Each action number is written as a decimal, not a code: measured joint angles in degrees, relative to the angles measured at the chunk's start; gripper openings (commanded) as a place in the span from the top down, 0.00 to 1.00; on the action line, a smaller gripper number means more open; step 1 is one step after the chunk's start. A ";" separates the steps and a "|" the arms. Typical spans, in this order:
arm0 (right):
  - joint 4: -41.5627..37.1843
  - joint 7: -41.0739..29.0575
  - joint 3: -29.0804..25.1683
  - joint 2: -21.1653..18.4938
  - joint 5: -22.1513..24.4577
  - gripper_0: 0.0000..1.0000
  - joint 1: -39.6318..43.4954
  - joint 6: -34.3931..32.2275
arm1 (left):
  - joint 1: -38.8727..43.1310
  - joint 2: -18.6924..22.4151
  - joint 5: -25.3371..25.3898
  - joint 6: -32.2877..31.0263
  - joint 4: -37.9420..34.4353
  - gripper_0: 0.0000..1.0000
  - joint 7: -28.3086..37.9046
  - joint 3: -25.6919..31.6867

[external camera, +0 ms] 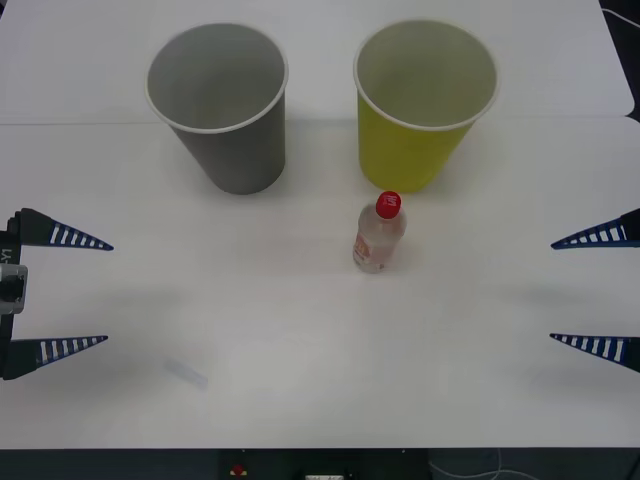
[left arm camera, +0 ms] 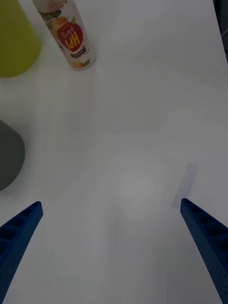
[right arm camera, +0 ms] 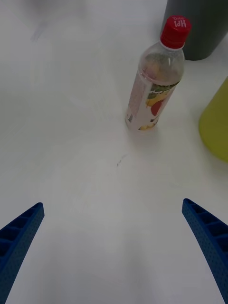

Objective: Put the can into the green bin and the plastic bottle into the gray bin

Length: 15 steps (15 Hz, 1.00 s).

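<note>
I see the left claw point(external camera: 105, 293) spread wide at the table's left edge, holding nothing; the right claw point(external camera: 553, 291) spread wide at the right edge, likewise. The plastic bottle point(external camera: 379, 234) stands upright on the table point(external camera: 300, 350), just before the green bin point(external camera: 424, 103). The gray bin point(external camera: 222, 105) stands left of the green.

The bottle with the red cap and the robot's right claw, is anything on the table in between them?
No. Between the plastic bottle and the open right gripper there is just bare white table, seen in the right wrist view.
</note>
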 measured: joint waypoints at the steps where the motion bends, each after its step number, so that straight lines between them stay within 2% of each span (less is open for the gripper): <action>1: 0.48 0.15 0.60 0.16 -0.47 0.00 0.00 0.57 | 0.00 0.00 0.00 0.00 0.00 0.00 0.00 0.00; 6: 2.76 2.79 6.33 1.24 -3.52 0.00 -0.24 7.32 | 0.00 0.00 0.00 0.00 0.00 0.00 0.00 0.00; 15: 12.05 8.16 13.93 10.58 -3.59 0.00 -8.10 8.35 | 0.00 0.00 0.00 0.00 0.00 0.00 0.00 0.00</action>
